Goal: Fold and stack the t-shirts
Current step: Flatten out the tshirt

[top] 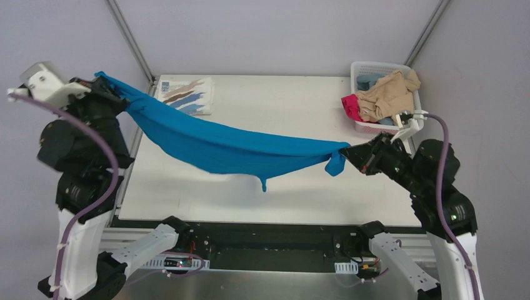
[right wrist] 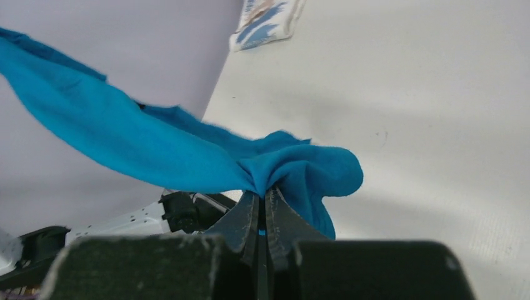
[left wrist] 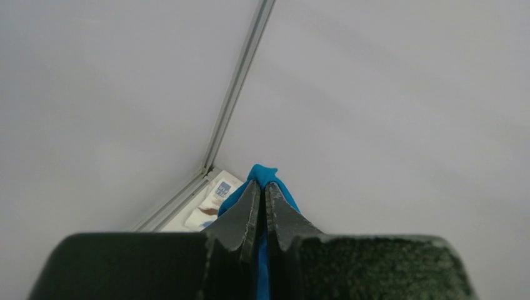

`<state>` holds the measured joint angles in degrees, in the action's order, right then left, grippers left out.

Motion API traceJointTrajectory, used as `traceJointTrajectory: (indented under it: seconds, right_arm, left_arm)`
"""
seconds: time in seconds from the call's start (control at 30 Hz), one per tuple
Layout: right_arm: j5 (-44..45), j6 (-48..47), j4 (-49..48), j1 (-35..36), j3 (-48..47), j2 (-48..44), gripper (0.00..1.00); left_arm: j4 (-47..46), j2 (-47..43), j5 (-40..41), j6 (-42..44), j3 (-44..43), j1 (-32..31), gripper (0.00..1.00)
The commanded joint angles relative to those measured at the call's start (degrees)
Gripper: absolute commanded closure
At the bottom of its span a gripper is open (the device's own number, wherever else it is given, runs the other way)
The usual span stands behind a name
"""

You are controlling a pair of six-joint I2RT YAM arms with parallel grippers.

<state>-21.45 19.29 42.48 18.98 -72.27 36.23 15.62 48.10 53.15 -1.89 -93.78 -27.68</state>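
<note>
Two grippers hold one blue shirt strung between them above the table.

Your right gripper is clamped on a bunched end of the shirt, with a small flap hanging just beside its fingertips. Your left gripper is pinched tight on the other end, a tuft of blue poking past its tips. From each grip the cloth sags toward the middle. Beyond the left gripper, a folded white shirt printed with brown and blue strokes lies flat. Beyond the right gripper sits a white basket holding a beige shirt and a pink shirt.
</note>
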Motion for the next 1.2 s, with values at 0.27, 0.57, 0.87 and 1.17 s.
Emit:
traceJointTrajectory:
  seconds: [0.27,0.57,0.87,1.17]
  right_arm:
    - [28.1,2.0,-1.4,-6.7,1.1,36.1,0.8]
    - [30.6,-0.4,-2.8,-9.1,-3.9,49.7,0.05]
    - [31.1,-0.5,-10.9,-9.2,5.4,40.7,0.01]
    - [33.4,7.0,-11.6,-12.5,14.8,35.4,0.01]
  left_arm:
    - [1.3,47.0,-11.9,-11.2,-7.1,13.7,0.95]
    - [9.6,66.7,-19.3,-13.7,-19.2,13.5,0.01]
    - [9.7,55.0,-29.0,-18.3,-6.0,12.4,0.01]
    - [9.4,36.1,-48.7,-30.7,22.1,4.8,0.01]
